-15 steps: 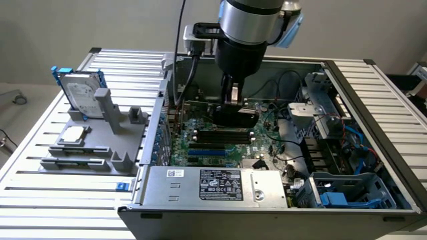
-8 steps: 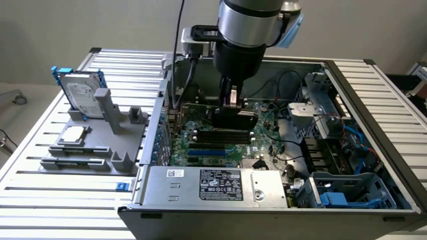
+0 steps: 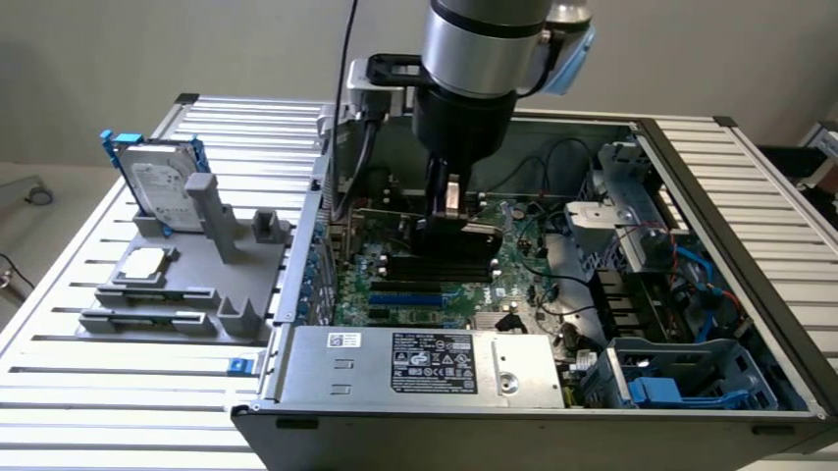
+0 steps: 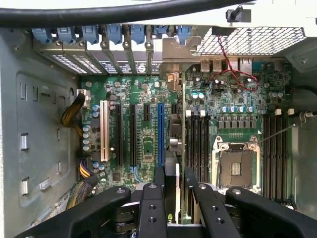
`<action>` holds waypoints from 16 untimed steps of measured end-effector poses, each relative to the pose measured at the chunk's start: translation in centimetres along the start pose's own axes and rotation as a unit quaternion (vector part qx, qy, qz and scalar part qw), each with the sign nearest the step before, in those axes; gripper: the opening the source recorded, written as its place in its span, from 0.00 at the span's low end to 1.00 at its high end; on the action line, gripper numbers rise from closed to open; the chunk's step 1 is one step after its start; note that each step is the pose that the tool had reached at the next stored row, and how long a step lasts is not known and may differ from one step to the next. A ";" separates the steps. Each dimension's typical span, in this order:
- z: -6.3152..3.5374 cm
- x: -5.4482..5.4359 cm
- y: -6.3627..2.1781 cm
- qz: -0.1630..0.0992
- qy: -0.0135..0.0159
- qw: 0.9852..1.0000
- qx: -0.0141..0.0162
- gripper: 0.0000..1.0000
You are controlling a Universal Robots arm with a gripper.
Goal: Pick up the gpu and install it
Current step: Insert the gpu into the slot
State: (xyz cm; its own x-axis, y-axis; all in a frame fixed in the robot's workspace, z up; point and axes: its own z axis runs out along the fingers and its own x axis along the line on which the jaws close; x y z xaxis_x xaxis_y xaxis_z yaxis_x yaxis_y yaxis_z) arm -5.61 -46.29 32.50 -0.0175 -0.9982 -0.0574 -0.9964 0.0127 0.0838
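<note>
Claw (image 4: 174, 178) part-closed, gripping gpu (image 3: 465, 238) by its top edge. Card upright, low over motherboard (image 4: 143, 99) inside case (image 3: 524, 417). Risk: card tilted or off its slot, so a downward press could jam contacts or slip the grip.

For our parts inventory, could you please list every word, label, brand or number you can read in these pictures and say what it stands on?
No text is legible.
The black label on the power supply: print too small to read.
The white sticker beside it: blurred.
The hard drive, its label: too small.
The motherboard, its markings: too small.
The gpu in the gripper: no lettering visible.
</note>
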 end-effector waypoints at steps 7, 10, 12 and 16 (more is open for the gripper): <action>0.00 0.4 0.37 -0.001 0.008 1.000 0.002 0.27; 0.04 0.4 0.56 -0.004 0.013 1.000 0.018 0.27; 0.15 0.4 0.88 -0.005 0.014 0.999 0.028 0.27; 0.73 0.5 1.98 -0.005 0.014 0.999 0.035 0.27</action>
State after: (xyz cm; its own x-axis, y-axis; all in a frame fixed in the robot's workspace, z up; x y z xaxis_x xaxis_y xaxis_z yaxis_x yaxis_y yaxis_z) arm -7.65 -46.71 31.92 -0.0052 -0.9996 -0.0291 -0.9999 0.0048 0.0144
